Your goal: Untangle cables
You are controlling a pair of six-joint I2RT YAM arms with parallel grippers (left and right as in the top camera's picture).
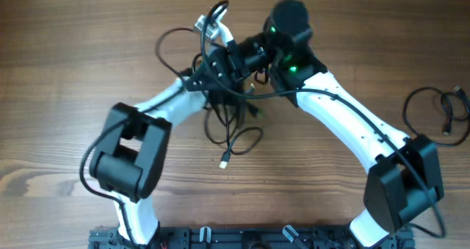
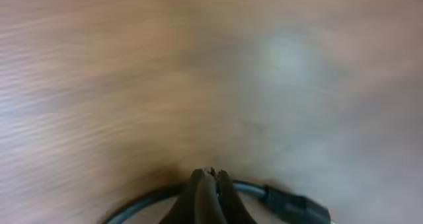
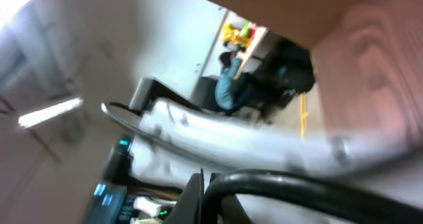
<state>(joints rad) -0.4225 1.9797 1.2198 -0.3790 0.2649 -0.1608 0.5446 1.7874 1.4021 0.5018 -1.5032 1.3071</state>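
The cables (image 1: 233, 128) lay heaped at the middle of the table (image 1: 73, 73), between the left arm (image 1: 158, 106) and the right arm (image 1: 345, 117), which reached in from the near corners. One loop (image 1: 163, 47) ran out left of the heap, and a plug (image 1: 224, 161) lay on its near side. A single cable (image 1: 433, 113) lay well apart, by the right edge.

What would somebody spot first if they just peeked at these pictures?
The white-and-black left arm and right arm lean in and meet over a messy tangle of black cables in the middle of the table. The left gripper and right gripper are each pinched shut on a cable. One more cable loop lies alone by the right edge.
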